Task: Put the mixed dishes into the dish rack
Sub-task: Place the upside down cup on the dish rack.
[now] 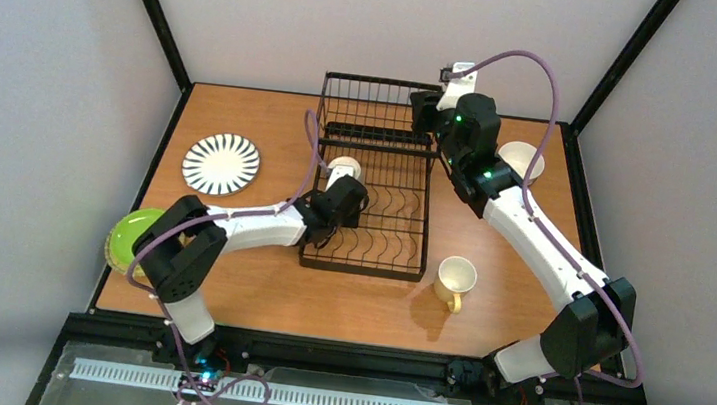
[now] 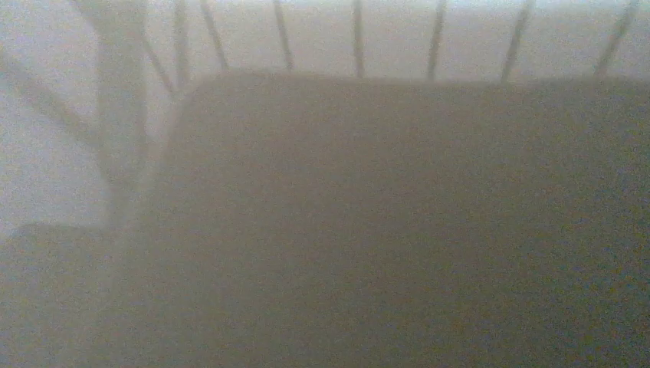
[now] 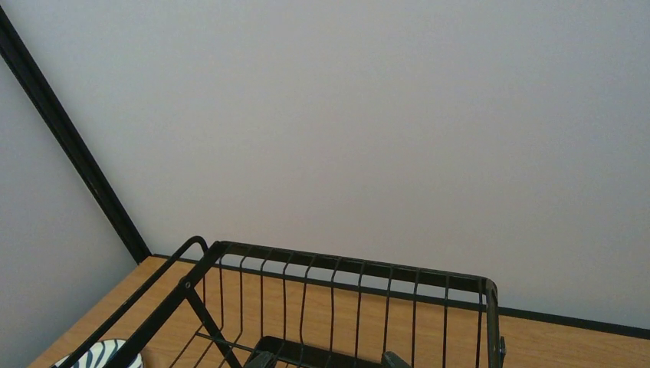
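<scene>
left jaws: against cream mug point(image 1: 345, 168) at left edge of dish rack point(image 1: 363, 268), unclear if they grip it | right jaws: wide apart, empty, at the rack's far end

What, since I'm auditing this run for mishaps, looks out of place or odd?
The lime-green plate sits at the table's left edge, apparently overlapping its black border and partly under the left arm. Nothing looks spilled or broken. The left wrist view is only a close blur.
</scene>
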You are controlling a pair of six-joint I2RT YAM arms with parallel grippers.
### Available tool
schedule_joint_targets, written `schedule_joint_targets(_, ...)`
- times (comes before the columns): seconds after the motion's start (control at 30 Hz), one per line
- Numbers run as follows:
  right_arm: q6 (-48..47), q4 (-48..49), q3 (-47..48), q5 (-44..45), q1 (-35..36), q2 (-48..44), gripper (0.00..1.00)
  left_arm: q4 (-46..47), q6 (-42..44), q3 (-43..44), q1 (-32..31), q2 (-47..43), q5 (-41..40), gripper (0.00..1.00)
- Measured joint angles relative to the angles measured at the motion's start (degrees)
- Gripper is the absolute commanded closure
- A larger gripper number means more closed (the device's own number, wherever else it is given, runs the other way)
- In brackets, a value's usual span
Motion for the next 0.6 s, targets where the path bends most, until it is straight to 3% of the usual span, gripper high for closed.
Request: schedule_joint_targets(0.6, 0.0, 0.07, -0.02, -0.22, 0.0, 0.0, 0.2, -3.91, 0.46, 9.55, 1.16, 7.63, -3.74, 1.0)
